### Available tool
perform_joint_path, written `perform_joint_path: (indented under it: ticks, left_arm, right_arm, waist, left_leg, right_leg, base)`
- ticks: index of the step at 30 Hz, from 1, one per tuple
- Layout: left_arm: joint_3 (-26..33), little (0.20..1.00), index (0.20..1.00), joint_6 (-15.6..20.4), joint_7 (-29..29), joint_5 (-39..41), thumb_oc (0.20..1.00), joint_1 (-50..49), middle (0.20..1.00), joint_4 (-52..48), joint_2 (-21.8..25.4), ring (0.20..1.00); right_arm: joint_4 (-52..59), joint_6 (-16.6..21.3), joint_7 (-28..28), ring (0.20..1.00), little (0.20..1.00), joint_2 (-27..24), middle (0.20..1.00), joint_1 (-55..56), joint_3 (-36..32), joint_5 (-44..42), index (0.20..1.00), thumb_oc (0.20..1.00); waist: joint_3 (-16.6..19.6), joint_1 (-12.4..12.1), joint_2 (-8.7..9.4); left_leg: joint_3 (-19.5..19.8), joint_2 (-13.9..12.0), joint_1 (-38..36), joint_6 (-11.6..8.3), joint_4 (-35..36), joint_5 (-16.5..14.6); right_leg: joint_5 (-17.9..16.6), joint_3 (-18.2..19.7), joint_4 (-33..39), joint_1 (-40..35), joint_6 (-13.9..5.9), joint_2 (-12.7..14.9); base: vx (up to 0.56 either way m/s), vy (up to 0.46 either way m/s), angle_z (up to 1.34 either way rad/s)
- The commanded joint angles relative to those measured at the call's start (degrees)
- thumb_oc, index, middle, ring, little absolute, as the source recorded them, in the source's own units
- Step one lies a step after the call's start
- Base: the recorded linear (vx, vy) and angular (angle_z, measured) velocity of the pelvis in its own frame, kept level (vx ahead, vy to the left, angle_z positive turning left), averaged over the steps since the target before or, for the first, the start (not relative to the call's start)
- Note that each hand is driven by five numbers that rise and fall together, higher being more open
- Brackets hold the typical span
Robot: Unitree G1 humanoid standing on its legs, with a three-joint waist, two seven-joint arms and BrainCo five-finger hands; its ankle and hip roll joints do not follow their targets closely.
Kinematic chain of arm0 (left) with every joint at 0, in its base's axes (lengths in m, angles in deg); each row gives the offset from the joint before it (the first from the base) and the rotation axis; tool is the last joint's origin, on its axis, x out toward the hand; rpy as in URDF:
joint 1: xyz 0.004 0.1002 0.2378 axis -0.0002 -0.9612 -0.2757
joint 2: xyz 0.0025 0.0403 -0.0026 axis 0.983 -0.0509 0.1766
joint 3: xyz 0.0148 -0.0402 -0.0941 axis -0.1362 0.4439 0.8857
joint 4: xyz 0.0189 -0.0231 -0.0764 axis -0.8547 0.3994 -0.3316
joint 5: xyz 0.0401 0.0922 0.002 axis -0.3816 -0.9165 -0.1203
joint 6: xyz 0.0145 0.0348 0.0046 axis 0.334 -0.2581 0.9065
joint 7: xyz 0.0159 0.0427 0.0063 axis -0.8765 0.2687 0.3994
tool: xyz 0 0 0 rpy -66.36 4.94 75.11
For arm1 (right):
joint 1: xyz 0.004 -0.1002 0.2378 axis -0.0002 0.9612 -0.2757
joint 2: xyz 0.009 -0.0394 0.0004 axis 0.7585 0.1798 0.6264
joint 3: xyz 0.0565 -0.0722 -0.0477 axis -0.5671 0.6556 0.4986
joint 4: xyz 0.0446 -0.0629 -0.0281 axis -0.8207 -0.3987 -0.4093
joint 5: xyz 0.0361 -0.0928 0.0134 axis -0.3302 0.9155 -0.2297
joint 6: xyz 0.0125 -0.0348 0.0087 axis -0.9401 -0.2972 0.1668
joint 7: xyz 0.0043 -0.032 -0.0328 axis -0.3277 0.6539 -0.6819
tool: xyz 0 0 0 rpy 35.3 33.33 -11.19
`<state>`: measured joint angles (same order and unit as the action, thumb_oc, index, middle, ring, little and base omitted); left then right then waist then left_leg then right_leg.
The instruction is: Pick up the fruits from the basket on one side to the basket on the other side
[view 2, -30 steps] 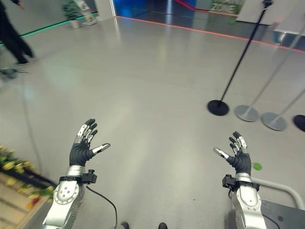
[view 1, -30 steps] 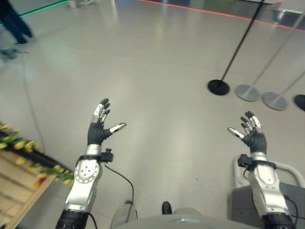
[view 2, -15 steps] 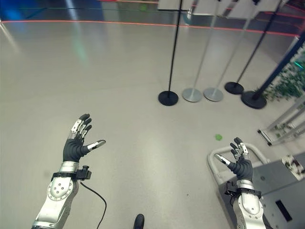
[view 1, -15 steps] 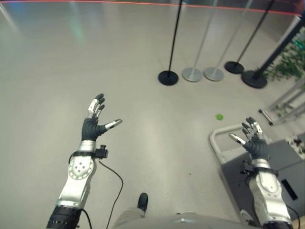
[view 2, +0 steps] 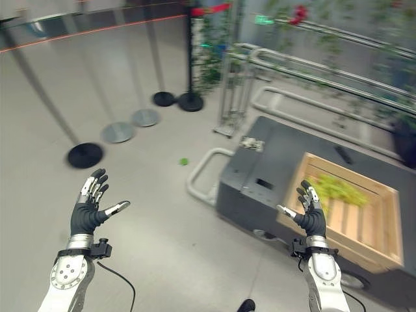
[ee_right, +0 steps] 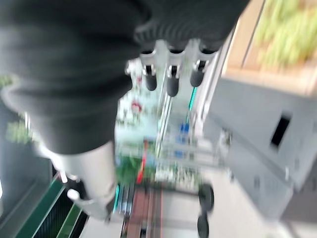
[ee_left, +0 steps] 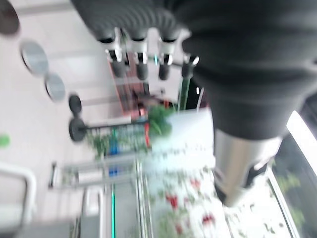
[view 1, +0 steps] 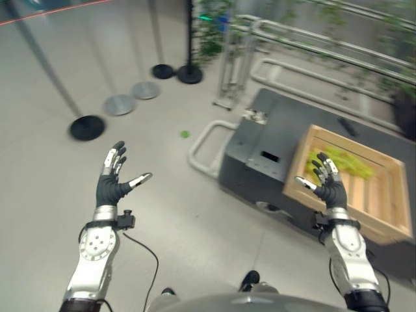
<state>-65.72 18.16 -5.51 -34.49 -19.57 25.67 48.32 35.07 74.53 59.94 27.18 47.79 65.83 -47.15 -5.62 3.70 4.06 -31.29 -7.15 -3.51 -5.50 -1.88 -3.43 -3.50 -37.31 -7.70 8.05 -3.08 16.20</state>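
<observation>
A wooden crate (view 1: 383, 195) sits on a dark grey cart (view 1: 273, 140) at the right. A heap of green fruit (view 1: 341, 162) lies in the crate's far corner. My right hand (view 1: 330, 185) is raised in front of the crate's near left corner, fingers spread, holding nothing. My left hand (view 1: 112, 183) is raised over the bare floor at the left, open and empty too. In the right wrist view the straight fingers (ee_right: 168, 69) point past the crate with green fruit (ee_right: 285, 29).
The cart has a pale tubular handle (view 1: 205, 146) on its left end. A small green thing (view 1: 184, 134) lies on the floor beside it. Stanchion bases (view 1: 87, 127) stand at the far left. Metal railings (view 1: 312, 49) with green plants run behind the cart.
The camera has swung to the right: the cart and the wooden crate with green fruit have come into view, the stanchions slid left. Both hands stay raised and open.
</observation>
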Motion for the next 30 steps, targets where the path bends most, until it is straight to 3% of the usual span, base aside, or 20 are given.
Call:
perform_joint_path:
  ticks: [1,3,5,6,8,9,10,11,12,13,14,15,16,17,18,21,24,30]
  left_arm:
    - [1.37,1.0,1.0,2.48,0.28,-1.25,1.0,5.36,1.0,-2.02,0.71,1.0]
    - [1.37,1.0,1.0,2.81,0.05,-1.44,1.0,5.32,1.0,-1.41,0.28,1.0]
    - [1.36,1.0,1.0,2.85,0.0,-1.42,1.0,5.26,1.0,-1.39,0.23,1.0]
    - [0.92,1.0,1.0,2.61,-0.6,-0.77,1.0,5.33,1.0,-0.75,-0.37,1.0]
    - [0.68,1.0,1.0,2.6,-0.84,-0.64,1.0,5.29,1.0,-0.81,-0.59,1.0]
    - [0.44,1.0,1.0,2.5,-0.6,-0.17,1.0,5.3,1.0,-0.44,-0.71,1.0]
    - [0.23,1.0,1.0,2.5,-0.59,-0.19,1.0,5.33,1.0,-0.37,-0.47,1.0]
    - [0.2,1.0,1.0,2.52,-0.58,-0.19,1.0,5.39,1.0,-0.33,-0.45,1.0]
    - [-0.13,1.0,1.0,2.51,-0.39,-0.61,1.0,5.48,1.0,-0.49,-0.17,1.0]
    - [-0.69,1.0,1.0,2.11,-0.07,-0.84,1.0,5.01,1.0,-0.94,-0.35,1.0]
    - [-0.72,1.0,1.0,2.08,-0.05,-0.85,1.0,5.04,1.0,-0.97,-0.3,1.0]
    - [-0.79,1.0,1.0,2.09,0.06,-1.2,1.0,4.59,1.0,-0.93,-0.33,1.0]
    - [-0.8,1.0,1.0,2.1,0.06,-1.2,1.0,4.56,1.0,-0.93,-0.32,1.0]
    - [-0.57,1.0,1.0,2.21,0.3,-1.47,1.0,4.27,1.0,-0.74,-0.15,1.0]
    - [-0.85,1.0,1.0,2.19,0.48,-1.74,1.0,4.18,1.0,-0.02,-0.24,1.0]
    - [-0.91,1.0,1.0,2.32,0.74,-0.86,1.0,4.64,1.0,1.19,-0.57,1.0]
    - [-1.12,1.0,1.0,2.39,0.03,-0.78,1.0,5.12,1.0,3.73,-0.2,1.0]
    - [-1.08,1.0,1.0,1.77,-0.15,-0.58,1.0,4.73,1.0,5.16,-0.15,1.0]
  right_arm:
    - [2.4,1.59,0.01,1.0,1.0,-2.41,1.0,-2.51,-3.54,0.63,1.0,1.0]
    - [2.78,1.9,0.19,1.0,1.0,-2.52,1.0,-2.19,-4.49,0.09,1.0,1.0]
    - [2.84,1.87,0.17,1.0,1.0,-2.57,1.0,-2.09,-4.5,0.06,1.0,1.0]
    - [2.92,2.36,0.25,1.0,1.0,-2.83,1.0,-1.38,-5.04,-0.62,1.0,1.0]
    - [2.76,2.38,0.38,1.0,1.0,-3.23,1.0,-1.33,-5.09,-1.02,1.0,1.0]
    - [2.78,2.96,0.44,1.0,1.0,-3.44,1.0,-1.7,-4.58,-2.55,1.0,1.0]
    - [3.05,3.09,0.21,1.0,1.0,-3.89,1.0,-1.93,-4.15,-3.03,1.0,1.0]
    - [3.05,3.09,0.19,1.0,1.0,-3.89,1.0,-1.95,-4.19,-3.08,1.0,1.0]
    - [3.09,3.21,0.1,1.0,1.0,-4.38,1.0,-2.17,-3.74,-3.24,1.0,1.0]
    - [2.65,2.76,0.18,1.0,1.0,-4.83,1.0,-2.79,-2.53,-3.82,1.0,1.0]
    - [2.63,2.76,0.17,1.0,1.0,-4.78,1.0,-2.81,-2.57,-3.84,1.0,1.0]
    - [2.5,2.76,-0.07,1.0,1.0,-4.82,1.0,-2.24,-2.11,-3.59,1.0,1.0]
    - [2.49,2.77,-0.08,1.0,1.0,-4.81,1.0,-2.21,-2.12,-3.59,1.0,1.0]
    - [2.07,2.99,0.09,1.0,1.0,-4.75,1.0,-1.86,-2.36,-3.68,1.0,1.0]
    - [1.29,3.33,0.46,1.0,1.0,-4.86,1.0,-1.59,-2.19,-3.52,1.0,1.0]
    - [0.74,3.2,0.63,1.0,1.0,-4.99,1.0,-1.75,-1.81,-3.14,1.0,1.0]
    - [-1.24,2.49,-0.24,1.0,1.0,-3.99,1.0,-1.16,-1.24,-2.45,1.0,1.0]
    - [-2.14,1.49,-1.26,1.0,1.0,-2.09,1.0,0.32,-0.39,-1.71,1.0,1.0]
  waist:
    - [-0.56,2.86,-0.53]
    - [-0.14,3.84,-1.22]
    - [-0.11,3.7,-1.3]
    - [0.32,4.6,-1.98]
    - [0.26,4.56,-2.51]
    - [-0.24,4.01,-2.97]
    - [-0.95,3.39,-2.98]
    - [-1.11,3.44,-3.08]
    - [-1.94,2.55,-2.61]
    - [-3.36,-0.15,-0.81]
    - [-3.17,0.06,-0.59]
    - [-3.55,-1.12,-0.36]
    - [-3.47,-1.06,-0.26]
    - [-3.5,-1.15,-0.61]
    - [-3.47,-2.01,-2.02]
    - [-3.95,-2.33,-2.29]
    - [-2.15,-1.05,-3.03]
    - [0.3,-0.21,-2.49]
  left_leg:
    - [3.18,-0.24,-0.44,2.98,-5.53,-6.51]
    - [0.57,-1.94,-2.71,2.07,-5.15,-6.1]
    - [0.43,-2.05,-2.81,1.94,-5.15,-6.06]
    - [0.08,-5.62,-3.38,-0.48,-8.87,-3.23]
    - [0.81,-7.49,-2.77,-1.97,-11.92,-1.5]
    - [4.54,-10.46,-1.37,-4.2,-19.54,5.24]
    - [7.34,-11.88,-0.01,-5.01,-23.14,7.64]
    - [7.7,-12.28,0.22,-5.35,-23.67,7.69]
    - [11.63,-11.88,2.39,-5.28,-27.22,8.69]
    - [19.98,-4.88,7.89,-2.44,-28.76,4.85]
    - [20.06,-4.53,8.29,-2.16,-28.76,5.01]
    - [22.81,-0.9,12.31,-0.46,-21.45,1.32]
    - [22.81,-0.72,12.23,-0.39,-21.19,1.42]
    - [22.99,-2.2,12.81,-0.49,-16.46,2.2]
    - [24.83,-2.49,12.63,-1.26,-7.55,5.08]
    - [28.23,-1.15,12.16,-1.63,-6.4,6.02]
    - [26.68,-0.08,7.38,-0.71,-3.1,3.74]
    - [24.55,1.72,3.71,0.66,-0.32,2.75]
  right_leg:
    - [-2.38,8.36,6.05,-1.38,-9.2,2.56]
    - [-1.63,9.9,5.39,-0.99,-8.91,1.07]
    - [-1.55,10.03,5.37,-0.97,-8.83,0.93]
    - [0.99,11.37,5.85,-2.15,-7.35,-2.69]
    - [2.39,11.96,6.53,-3.1,-6.03,-4.81]
    - [4.7,13.54,7.5,-4.83,-3.54,-8.43]
    - [5.73,14.23,8.1,-6.1,-2.3,-9.9]
    - [5.83,14.11,8.24,-6.29,-2.04,-10.25]
    - [6.4,15.0,8.42,-7.07,-1.06,-10.87]
    - [6.41,17.26,8.45,-7.59,0.08,-10.63]
    - [6.29,17.07,8.44,-7.31,-0.02,-10.26]
    - [6.37,18.15,8.62,-8.48,-1.17,-10.72]
    - [6.38,18.1,8.67,-8.5,-1.25,-10.57]
    - [6.92,18.3,8.6,-8.64,-1.7,-10.98]
    - [7.9,19.05,7.99,-9.49,-2.72,-11.47]
    - [8.4,20.04,6.99,-10.11,-2.52,-11.31]
    - [7.97,20.64,5.56,-10.19,-3.34,-9.78]
    - [7.46,22.16,6.25,-11.32,-4.33,-8.09]
  base:
    - [0.18,-0.2,-0.71]
    - [0.15,-0.223,-0.58]
    - [0.14,-0.238,-0.57]
    - [0.24,-0.412,-0.48]
    - [0.25,-0.391,-0.31]
    - [0.25,-0.352,-0.31]
    - [0.25,-0.347,-0.35]
    - [0.11,-0.192,-0.57]
    - [0.07,-0.192,-0.81]
    - [0.07,-0.164,-0.66]
    - [0.16,-0.135,-0.5]
    - [0.13,-0.035,-0.61]
    - [0.2,-0.027,-0.53]
    - [0.24,0.126,-0.24]
    - [0.24,0.124,0.06]
    - [0.13,0.084,-0.54]
    - [0.12,0.179,-0.61]
    - [0.1,0.128,-0.11]
